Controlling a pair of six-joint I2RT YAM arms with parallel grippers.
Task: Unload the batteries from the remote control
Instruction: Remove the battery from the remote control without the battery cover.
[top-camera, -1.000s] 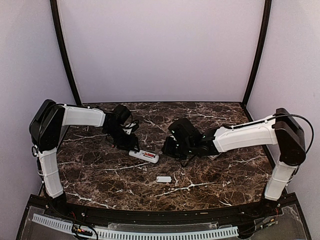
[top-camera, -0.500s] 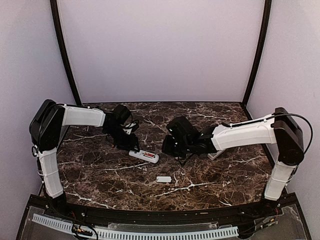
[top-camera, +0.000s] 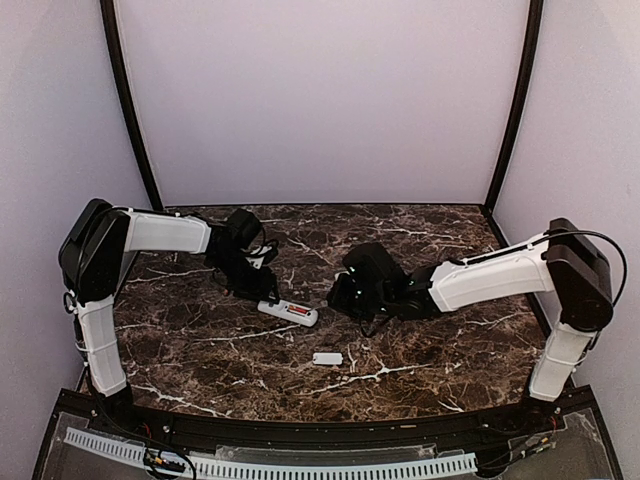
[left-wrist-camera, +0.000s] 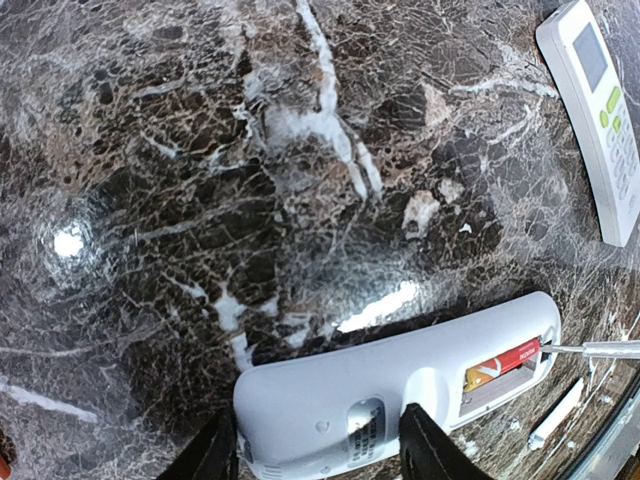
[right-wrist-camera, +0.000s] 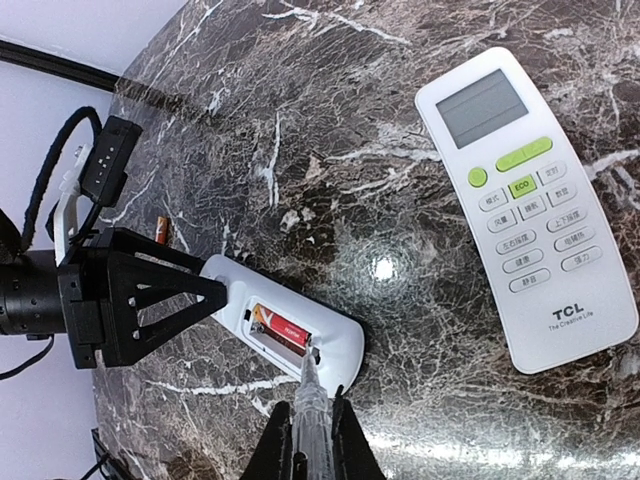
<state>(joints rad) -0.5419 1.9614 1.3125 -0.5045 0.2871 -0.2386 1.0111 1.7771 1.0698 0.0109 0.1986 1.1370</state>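
Observation:
A white remote control (right-wrist-camera: 350, 345) lies back-up on the marble with its battery bay uncovered. One red battery (right-wrist-camera: 281, 324) sits in the bay. My left gripper (left-wrist-camera: 322, 452) is shut on the remote's closed end (left-wrist-camera: 340, 410), one finger on each side. My right gripper (right-wrist-camera: 312, 450) is shut on a thin clear tool (right-wrist-camera: 313, 405). The tool's tip touches the battery's near end. From above, the remote (top-camera: 288, 312) lies between the left gripper (top-camera: 262, 296) and the right gripper (top-camera: 338, 298). A second small red battery (right-wrist-camera: 163, 232) lies loose on the table beyond the left fingers.
A second white remote (right-wrist-camera: 524, 203), buttons up and marked TCL, lies to the right of the held one. A small flat white cover (top-camera: 327, 358) rests nearer the front edge. Black posts and pale walls surround the table.
My right arm has sunk lower and its wrist has shifted slightly right and toward the front. The left arm and the remote control have not moved.

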